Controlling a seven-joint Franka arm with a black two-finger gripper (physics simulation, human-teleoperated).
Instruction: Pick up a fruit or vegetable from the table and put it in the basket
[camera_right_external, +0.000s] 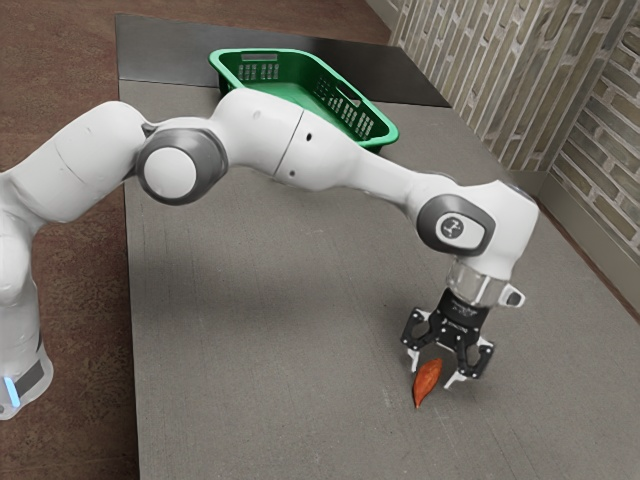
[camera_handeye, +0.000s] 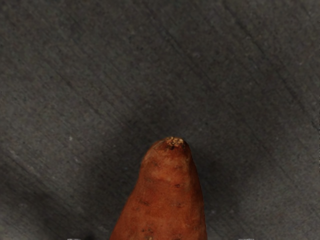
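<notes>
My gripper (camera_right_external: 433, 378) is low over the table near the exterior view's right, its fingers spread wide. An orange-brown sweet potato (camera_right_external: 427, 381) lies on the table between the two fingertips, with a gap on at least one side. Seen from the wrist, the sweet potato (camera_handeye: 167, 200) has a tapered end pointing away from the hand, and slivers of both fingertips of the gripper (camera_handeye: 160, 238) flank it, well apart. The green basket (camera_right_external: 378, 138) stands at the table's far end, partly behind the arm.
The grey table (camera_right_external: 270, 330) stretches between the hand and the basket. A dark strip (camera_right_external: 165, 50) crosses the table's far end. Along the exterior view's right runs a brick-patterned wall (camera_right_external: 500, 80). My arm spans over the middle of the table.
</notes>
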